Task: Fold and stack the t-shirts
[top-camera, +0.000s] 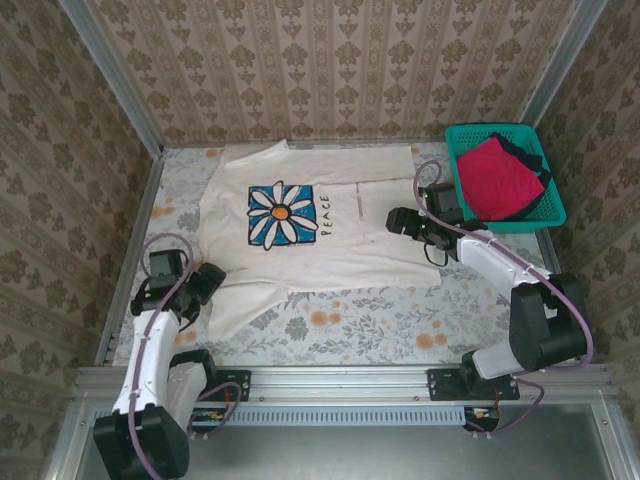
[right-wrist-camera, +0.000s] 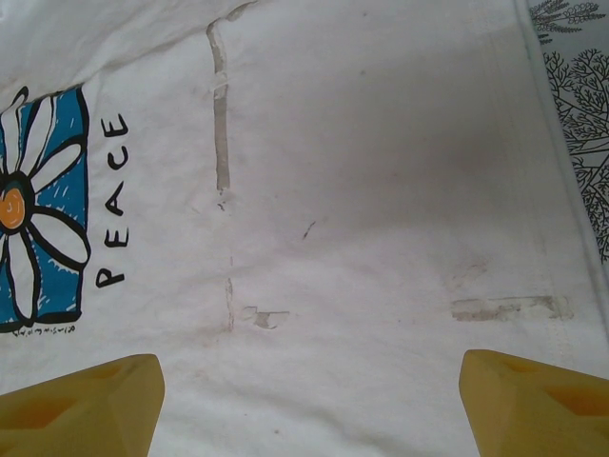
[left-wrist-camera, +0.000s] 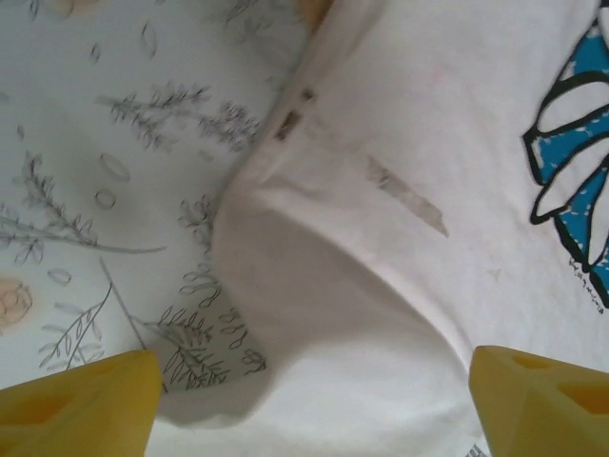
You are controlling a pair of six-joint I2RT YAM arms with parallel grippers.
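Floral surface (top-camera: 350, 325) carries our white shirt (top-camera: 370, 245) flat, ready for folding; we see left fingers (left-wrist-camera: 76, 405) and right fingers (right-wrist-camera: 533, 400) spread, empty, flanking its daisy (top-camera: 282, 212), likely to take opposite edges.

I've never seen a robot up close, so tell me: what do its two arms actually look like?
The left arm and right arm are white tube-like links joined by chunky black joints, each trailed by a looping greyish-purple cable. The left end effector and right end effector look black from above; their fingers are bright yellow wedges.
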